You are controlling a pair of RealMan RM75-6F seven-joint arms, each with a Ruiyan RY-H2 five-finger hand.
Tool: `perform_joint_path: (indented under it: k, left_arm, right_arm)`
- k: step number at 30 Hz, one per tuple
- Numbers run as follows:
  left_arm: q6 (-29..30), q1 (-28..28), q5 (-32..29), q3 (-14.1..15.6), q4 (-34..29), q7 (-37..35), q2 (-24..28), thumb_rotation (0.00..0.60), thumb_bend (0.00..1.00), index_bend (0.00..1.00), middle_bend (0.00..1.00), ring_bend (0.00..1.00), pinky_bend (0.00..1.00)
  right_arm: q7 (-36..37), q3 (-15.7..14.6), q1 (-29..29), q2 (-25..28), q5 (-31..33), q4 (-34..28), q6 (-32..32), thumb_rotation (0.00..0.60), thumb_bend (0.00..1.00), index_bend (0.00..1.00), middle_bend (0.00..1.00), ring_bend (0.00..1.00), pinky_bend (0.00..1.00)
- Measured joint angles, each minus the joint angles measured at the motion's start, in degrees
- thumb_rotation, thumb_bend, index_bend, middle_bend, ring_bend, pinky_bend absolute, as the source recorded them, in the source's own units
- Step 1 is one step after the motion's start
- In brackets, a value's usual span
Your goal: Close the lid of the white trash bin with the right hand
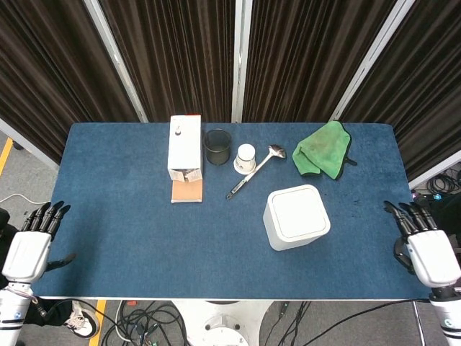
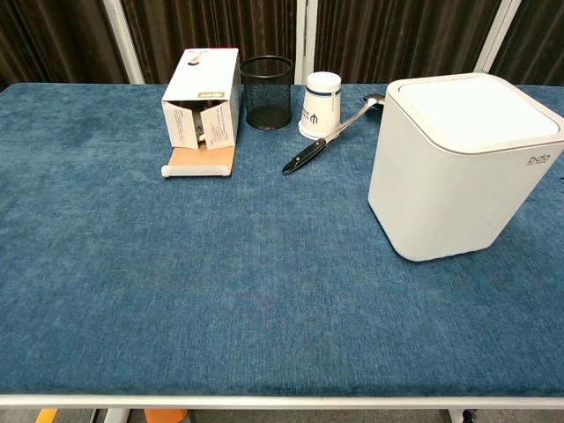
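Note:
The white trash bin stands on the right half of the blue table, its flat lid lying down level with the rim. My right hand hangs off the table's right edge, well away from the bin, fingers partly bent and apart, holding nothing. My left hand sits off the left edge, fingers spread, also empty. Neither hand appears in the chest view.
At the back stand an opened white carton, a black mesh cup, a white paper cup and a ladle. A green cloth lies at the back right.

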Motion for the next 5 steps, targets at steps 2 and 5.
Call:
perform_joint_path:
  k: [2,5]
  left_arm:
    - [0.2,0.1,-0.2,-0.1,0.0,0.0,-0.1,0.6,0.0,0.1,0.07,0.01,0.12]
    - [0.0,0.2,-0.6,-0.2,0.4,-0.1,-0.4,0.6,0.0,0.1,0.07,0.01,0.12]
  right_arm:
    - [-0.3,0.1,-1.6,-2.8,1.4,5.0,0.8,0.6,0.32,0.0,0.04,0.0,0.0]
    - [-1.9,0.5,-3.6,-7.6,3.8,11.0,1.7,0.6,0.06,0.0,0.0,0.0,0.0]
